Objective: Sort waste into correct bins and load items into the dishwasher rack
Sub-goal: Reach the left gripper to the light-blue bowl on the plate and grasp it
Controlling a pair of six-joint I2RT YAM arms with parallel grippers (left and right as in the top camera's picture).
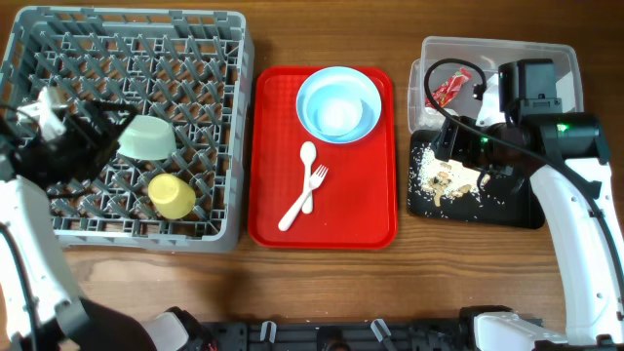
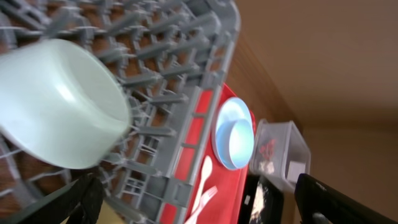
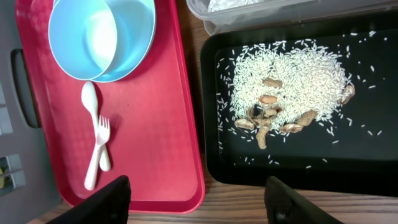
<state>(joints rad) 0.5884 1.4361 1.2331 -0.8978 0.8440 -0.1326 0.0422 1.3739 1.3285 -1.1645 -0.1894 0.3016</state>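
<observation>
The grey dishwasher rack [image 1: 58,58] holds a light-green bowl [image 1: 146,137], upside down, and a yellow cup [image 1: 173,195]. My left gripper [image 1: 97,127] hovers open and empty beside the green bowl [image 2: 56,102]; its fingers [image 2: 199,208] hold nothing. A pale-blue bowl [image 1: 339,115] sits on the pale-blue plate [image 1: 304,97] on the red tray, with the white spoon [image 1: 308,156] and fork [image 1: 314,180] below. Rice leftovers [image 3: 292,74] lie in the black tray [image 1: 517,210]. The red wrapper [image 1: 450,86] lies in the clear tub [image 1: 429,49]. My right gripper [image 3: 199,202] is open and empty over the black tray's left edge.
The red serving tray [image 1: 370,195] lies between the rack and the bins. In the right wrist view, white crumpled material [image 3: 236,5] shows in the tub. My right arm [image 1: 546,127] covers part of the tub and black tray. Bare wood runs along the front.
</observation>
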